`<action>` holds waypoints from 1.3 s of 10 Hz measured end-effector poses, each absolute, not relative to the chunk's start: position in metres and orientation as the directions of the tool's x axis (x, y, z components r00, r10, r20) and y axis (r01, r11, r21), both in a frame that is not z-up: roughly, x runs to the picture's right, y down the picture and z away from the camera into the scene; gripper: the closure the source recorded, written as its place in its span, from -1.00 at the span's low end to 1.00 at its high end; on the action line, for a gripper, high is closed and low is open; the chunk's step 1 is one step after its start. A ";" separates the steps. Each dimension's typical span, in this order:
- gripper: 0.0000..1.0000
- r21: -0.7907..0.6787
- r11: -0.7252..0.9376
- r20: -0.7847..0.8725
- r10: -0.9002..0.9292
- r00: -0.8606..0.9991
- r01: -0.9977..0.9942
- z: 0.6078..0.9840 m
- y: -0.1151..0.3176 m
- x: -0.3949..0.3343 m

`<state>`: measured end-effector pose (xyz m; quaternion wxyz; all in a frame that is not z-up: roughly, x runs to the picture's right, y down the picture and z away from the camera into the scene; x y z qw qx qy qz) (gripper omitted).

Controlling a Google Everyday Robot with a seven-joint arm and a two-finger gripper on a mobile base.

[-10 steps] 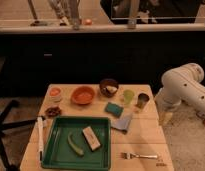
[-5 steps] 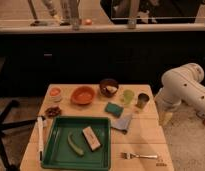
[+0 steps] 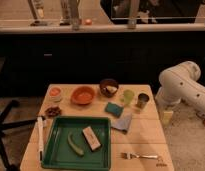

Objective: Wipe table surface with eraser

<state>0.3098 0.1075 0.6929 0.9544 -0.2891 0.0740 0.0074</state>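
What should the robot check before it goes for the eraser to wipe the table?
1. Eraser found: it lies in the tray. Ok.
2. Eraser free to grab: nothing lies on it, and it sits apart from the green thing beside it. Ok.
3. Gripper ready: open and empty. Ok.
4. Gripper over the eraser: no, it hangs beyond the right edge of the table. Not ok.
5. Way across to the tray: the cloth and the sponge lie in between; whether the arm would clear them, cannot tell.
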 end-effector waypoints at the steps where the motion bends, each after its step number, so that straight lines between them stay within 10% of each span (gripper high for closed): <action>1: -0.60 -0.558 0.827 -0.187 -0.048 0.981 -0.066 0.692 0.110 0.322; 13: -0.60 -0.580 0.806 -0.096 0.076 0.993 -0.117 0.672 0.155 0.249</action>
